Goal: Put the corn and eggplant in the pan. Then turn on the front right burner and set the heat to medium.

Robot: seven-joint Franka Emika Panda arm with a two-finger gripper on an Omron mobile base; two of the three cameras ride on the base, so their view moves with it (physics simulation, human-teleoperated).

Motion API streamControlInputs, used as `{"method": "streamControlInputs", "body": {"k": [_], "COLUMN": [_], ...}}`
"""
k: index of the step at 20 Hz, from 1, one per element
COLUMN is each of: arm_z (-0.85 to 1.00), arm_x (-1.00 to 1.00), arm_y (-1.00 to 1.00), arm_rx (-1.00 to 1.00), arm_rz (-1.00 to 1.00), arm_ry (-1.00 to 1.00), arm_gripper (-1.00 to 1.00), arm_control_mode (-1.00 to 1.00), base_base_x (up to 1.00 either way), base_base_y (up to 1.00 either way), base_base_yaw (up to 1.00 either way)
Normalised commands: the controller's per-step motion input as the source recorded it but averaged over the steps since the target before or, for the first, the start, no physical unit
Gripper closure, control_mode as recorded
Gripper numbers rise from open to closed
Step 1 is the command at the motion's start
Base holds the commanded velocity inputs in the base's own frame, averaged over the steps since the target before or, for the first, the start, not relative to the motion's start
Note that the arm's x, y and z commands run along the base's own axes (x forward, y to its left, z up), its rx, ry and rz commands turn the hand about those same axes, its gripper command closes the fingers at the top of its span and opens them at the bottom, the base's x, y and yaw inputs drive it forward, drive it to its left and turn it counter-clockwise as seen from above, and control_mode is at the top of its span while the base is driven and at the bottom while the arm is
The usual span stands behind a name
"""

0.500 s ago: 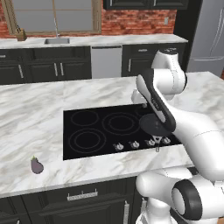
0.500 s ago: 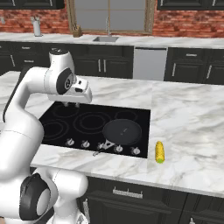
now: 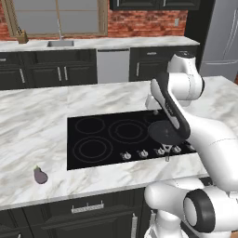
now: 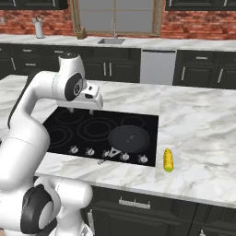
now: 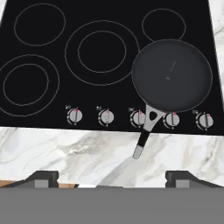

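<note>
Pan (image 5: pixel 172 75) sits empty on front right burner, ready to receive. Corn (image 4: pixel 168 160) and eggplant (image 3: pixel 40 175) lie apart on surface (image 4: pixel 203 129). Pincer (image 5: pixel 111 177) released, holding nothing, hovering above cooktop (image 5: pixel 65 65).

The robot was a glossy white machine with smooth, rounded casings, like fat tubes joined end to end. Its arm (image 3: pixel 186 125) had thick links that swelled at each joint, and where two links met there was a dark grey or black ring or round cap. Near the bottom a large white shoulder (image 3: pixel 204 211) carried a broad black band around a white disc. The upper elbow (image 4: pixel 69 85) showed a dark circular cap with a lighter grey centre. At the end sat a squarish white hand block. The gripper (image 5: pixel 112 179) ended in two small dark grey tips, blocky and angular. No cables could be made out.
</note>
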Motion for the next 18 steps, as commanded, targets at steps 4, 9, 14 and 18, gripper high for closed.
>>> {"method": "streamControlInputs", "body": {"k": [4,9,14,18], "arm_z": [0.0,-0.13,-0.54,-0.22], "arm_x": [-0.02,0.04,0.13,0.04], "arm_y": [-0.11,-0.79,-0.75,-0.53], "arm_rx": [0.0,0.0,0.0,-0.03], "arm_rz": [0.0,-0.01,-0.17,-0.04], "arm_ry": [0.0,0.0,0.02,0.08], "arm_gripper": [-1.0,-1.0,-1.0,-1.0], "arm_control_mode": [-1.0,-1.0,-1.0,-1.0], "base_base_x": [0.0,0.0,0.0,0.0], "base_base_y": [0.0,0.0,0.0,0.0], "base_base_yaw": [0.0,0.0,0.0,0.0]}}
